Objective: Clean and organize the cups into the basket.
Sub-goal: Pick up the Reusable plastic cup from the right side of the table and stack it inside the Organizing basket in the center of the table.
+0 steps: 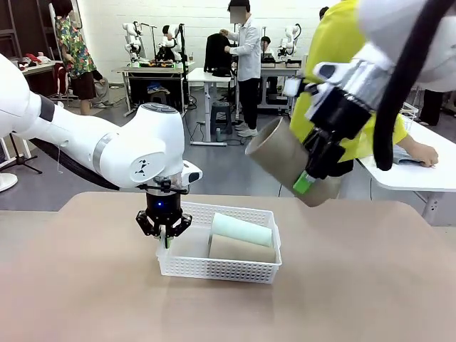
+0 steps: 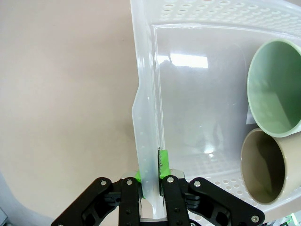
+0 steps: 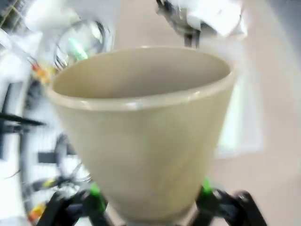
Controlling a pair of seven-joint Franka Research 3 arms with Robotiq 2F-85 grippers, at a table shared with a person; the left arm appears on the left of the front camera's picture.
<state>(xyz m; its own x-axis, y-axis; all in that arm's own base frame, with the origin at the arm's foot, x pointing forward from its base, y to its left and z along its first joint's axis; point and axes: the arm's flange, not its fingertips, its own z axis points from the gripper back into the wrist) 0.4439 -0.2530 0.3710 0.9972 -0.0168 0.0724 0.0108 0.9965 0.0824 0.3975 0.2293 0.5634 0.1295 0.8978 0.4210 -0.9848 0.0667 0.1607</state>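
The white lattice basket (image 1: pixel 235 269) sits mid-table. Inside it lie a mint green cup (image 1: pixel 241 229) and a tan cup (image 1: pixel 241 249) side by side on their sides; their open mouths, the mint cup (image 2: pixel 275 89) and the tan cup (image 2: pixel 265 165), face the left wrist camera. My left gripper (image 1: pixel 164 236) is shut on the basket's left wall (image 2: pixel 146 141), pinching the rim between its green pads. My right gripper (image 1: pixel 311 173) hangs high at the right, shut on another tan cup (image 1: pixel 281 153) tilted with its mouth to the upper left. That cup (image 3: pixel 141 127) looms large in the right wrist view.
A person in a yellow shirt (image 1: pixel 335 50) stands at the table's far right, a hand (image 1: pixel 420 153) resting on a white side table (image 1: pixel 406 174). The tan tabletop (image 1: pixel 356 285) spreads around the basket. Other people and workbenches stand far behind.
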